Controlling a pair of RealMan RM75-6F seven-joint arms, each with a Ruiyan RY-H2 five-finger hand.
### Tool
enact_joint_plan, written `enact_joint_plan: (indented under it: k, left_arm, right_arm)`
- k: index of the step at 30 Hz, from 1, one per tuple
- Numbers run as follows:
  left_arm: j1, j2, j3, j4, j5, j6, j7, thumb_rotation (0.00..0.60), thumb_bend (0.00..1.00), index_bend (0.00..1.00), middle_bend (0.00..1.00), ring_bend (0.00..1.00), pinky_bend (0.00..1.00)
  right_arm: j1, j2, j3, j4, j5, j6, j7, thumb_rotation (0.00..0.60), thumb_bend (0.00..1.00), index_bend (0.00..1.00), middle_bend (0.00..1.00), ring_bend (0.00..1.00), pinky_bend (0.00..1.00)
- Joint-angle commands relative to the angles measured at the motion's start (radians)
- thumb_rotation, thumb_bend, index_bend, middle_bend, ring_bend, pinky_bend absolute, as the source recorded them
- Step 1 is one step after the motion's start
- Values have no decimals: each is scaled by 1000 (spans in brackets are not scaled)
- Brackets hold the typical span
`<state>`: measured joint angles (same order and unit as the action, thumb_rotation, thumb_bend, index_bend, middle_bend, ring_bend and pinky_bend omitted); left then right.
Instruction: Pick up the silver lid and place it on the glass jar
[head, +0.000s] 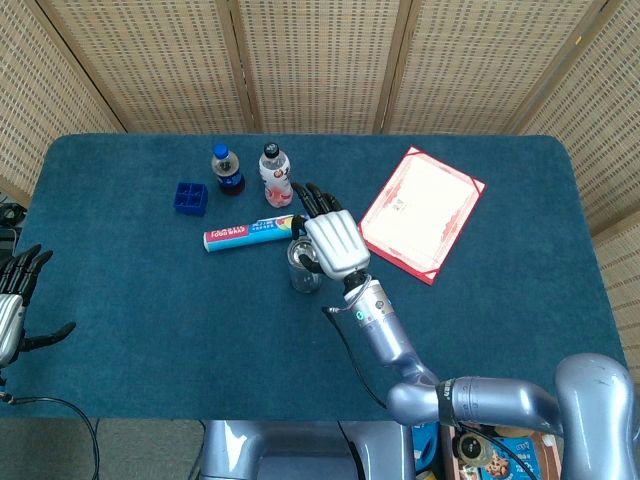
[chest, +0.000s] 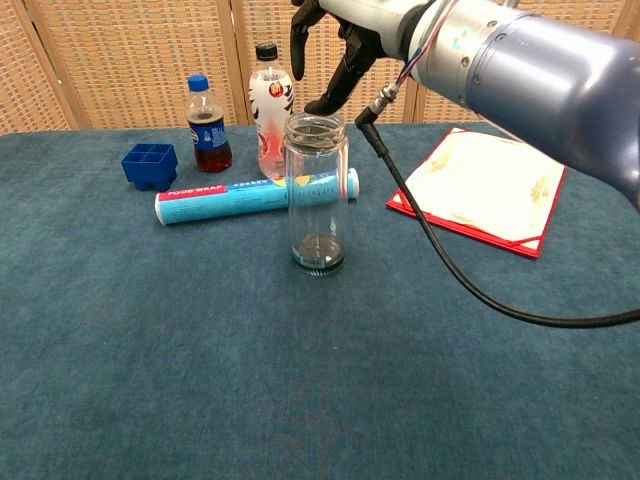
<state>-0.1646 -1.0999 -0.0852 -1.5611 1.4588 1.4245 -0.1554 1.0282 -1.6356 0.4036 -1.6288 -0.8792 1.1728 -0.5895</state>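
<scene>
Left hand (head: 14, 300), at the surface (head: 130, 300) edge: fingers apart, grasping nothing. Blue tray (chest: 149, 164), dark-drink bottle (chest: 207, 124) and white-labelled bottle (chest: 268, 110) stand behind a lying tube (chest: 255, 196). Glass jar (chest: 315, 190) upright just in front of the tube, with the silver lid (chest: 314, 127) seated on its mouth. Right hand (chest: 338, 45) hangs just above and behind the jar, fingers spread, lid released, apparently clear of it. Red-bordered certificate (chest: 481, 189) lies flat at right.
</scene>
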Motion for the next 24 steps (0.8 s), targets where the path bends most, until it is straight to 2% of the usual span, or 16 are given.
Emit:
enact_joint_plan:
  k: [1,6,13,15,17,20,24]
  left_arm:
    - [1,0,1,0,0,-1,1,600,179,0,0,0,0]
    - [3,0,2,1,-3,1,4,600,179,0,0,0,0]
    - [7,-2,1,1,-9,6,17,600,179,0,0,0,0]
    - [7,-4,3,-2,-7,5,27,600,179,0,0,0,0]
    - [8,-10,8,-4,-10,2,56,600,180,0,0,0,0]
    - [10,-18,7,-9,-19,5,92,600,180,0,0,0,0]
    - [17,-24,8,-11,-37,5,129,600,181,0,0,0,0]
  right_arm:
    - [-8,23,3,-24,-9,14,-9,600,377,498,78,0,220]
    - [-42,100,-4,-91,-28,52,-41,600,314,403,13,0,214]
    - [-189,296,-94,-237,-116,135,-38,600,98,148,0,0,129]
    - [-249,351,-146,-260,-171,170,-25,600,57,104,0,0,99]
    - [-347,414,-234,-272,-236,232,5,600,17,48,0,0,60]
    - [-422,451,-300,-249,-336,268,86,600,0,11,0,0,41]
    - [-511,448,-367,-167,-437,334,153,600,0,8,0,0,38]
